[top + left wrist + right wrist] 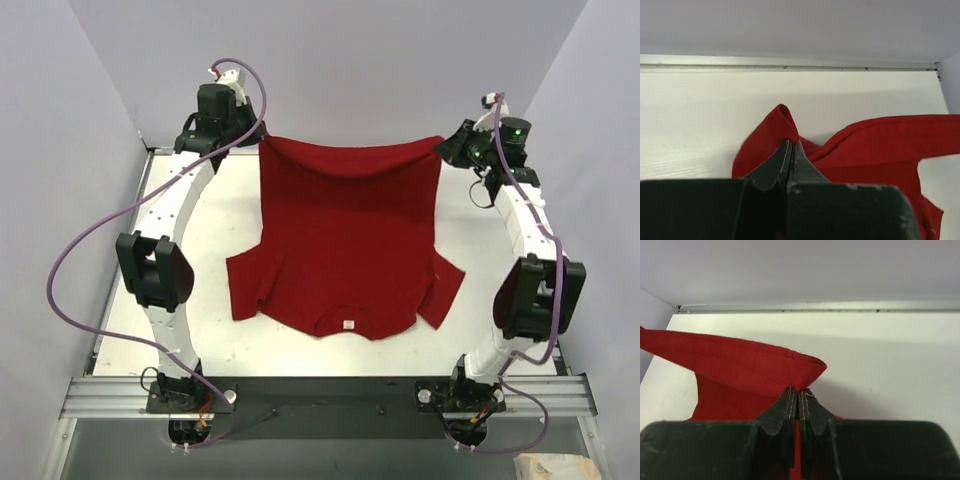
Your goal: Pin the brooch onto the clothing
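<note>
Showing only overhead: white label (348,323) on clothing (350,220).

The shirt (350,240) lay spread on the middle of the table (225,345), its collar toward the near edge and its hem toward the far edge. The label (348,323) sat at the collar. The left gripper (792,143) pinched the hem's far-left corner and the right gripper (799,390) its far-right corner, with the hem hanging raised between them.
</note>
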### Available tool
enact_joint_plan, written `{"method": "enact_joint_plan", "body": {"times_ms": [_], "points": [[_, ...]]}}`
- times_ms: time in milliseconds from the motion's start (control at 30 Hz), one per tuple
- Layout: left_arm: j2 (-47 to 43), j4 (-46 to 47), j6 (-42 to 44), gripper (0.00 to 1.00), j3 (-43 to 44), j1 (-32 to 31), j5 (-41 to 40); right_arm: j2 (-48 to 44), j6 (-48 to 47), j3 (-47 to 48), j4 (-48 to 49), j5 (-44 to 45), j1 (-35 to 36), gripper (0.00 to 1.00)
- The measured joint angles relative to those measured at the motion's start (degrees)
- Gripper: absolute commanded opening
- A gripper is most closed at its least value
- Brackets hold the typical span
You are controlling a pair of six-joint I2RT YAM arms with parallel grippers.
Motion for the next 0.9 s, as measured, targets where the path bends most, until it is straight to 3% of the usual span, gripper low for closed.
{"method": "enact_joint_plan", "body": {"times_ms": [367, 567, 900], "points": [[6.4, 2.4, 0.5, 0.00, 3.7, 1.2, 0.2, 13.6, 5.4, 8.3, 2.4, -6.3, -0.7, 0.00], [11.8, 3.3, 1.4, 0.00, 8.0, 1.7, -0.3, 21.1, 8.4, 14.3, 3.6, -6.9, -0.7, 0.00], [19.3, 7.5, 0.1, 0.00, 8.3, 2.6, -1.8, 35.3, 11.5, 23.9, 3.7, -5.7, 0.2, 0.03]]}}
